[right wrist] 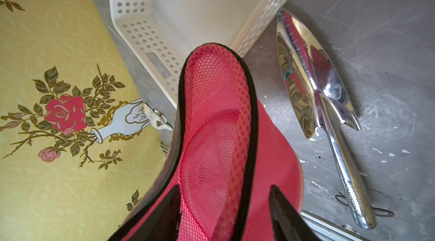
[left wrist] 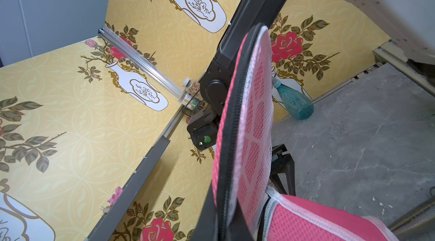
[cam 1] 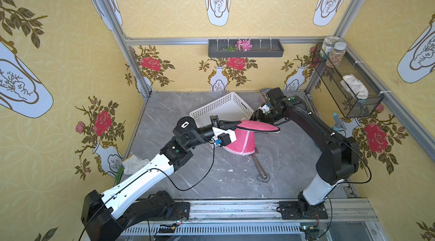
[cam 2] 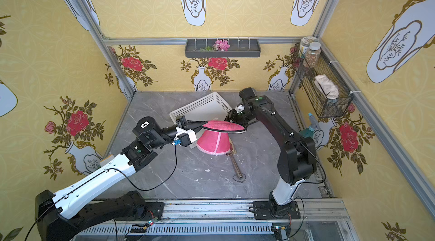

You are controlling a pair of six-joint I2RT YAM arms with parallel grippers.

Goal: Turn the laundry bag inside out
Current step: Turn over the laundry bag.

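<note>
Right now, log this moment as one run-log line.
laundry bag: body under raised flap | left gripper: shut on flap | right gripper: open, straddling flap's other end

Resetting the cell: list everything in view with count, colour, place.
laundry bag: 1, pink, held up, centre
basket: 1, white, behind bag
trowel: 1, silver, table, beside bag
spray bottle: 1, teal, right table edge
wall tray: 1, grey, back wall
wire basket: 1, black, right wall
jars: 2, clear, wire basket
cloth: 1, white, wire basket
left claw: 1, black, shut on bag's flap
right claw: 1, black, jaws apart at flap
</note>
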